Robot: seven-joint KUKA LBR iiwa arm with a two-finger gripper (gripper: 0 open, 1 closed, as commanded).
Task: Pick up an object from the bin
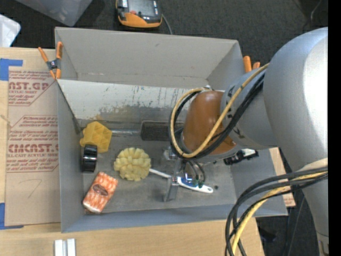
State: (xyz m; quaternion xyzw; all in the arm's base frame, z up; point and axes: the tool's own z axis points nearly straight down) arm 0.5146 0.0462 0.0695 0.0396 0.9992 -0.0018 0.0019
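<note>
Jaws? Can't tell if they're apart or together, the wrist hides them. Gripper [175, 184] sits low at the bin's [69, 196] front middle, over the thin white handle [157, 172] of a pale yellow bristly brush [133, 164]. Probably light, squishy head, stiff stick, so I'd pinch the stick. The white-and-blue thing [196, 185] is the handle's grip end.

In the bin [149, 63], a sponge [96, 135] lies by the left wall, a tape roll [89, 158] just before it, a packet [99, 192] nearer still, a round brush [132, 164] to their right, a block [157, 130] behind the brush, and the gripper [177, 184] at the brush's right
</note>
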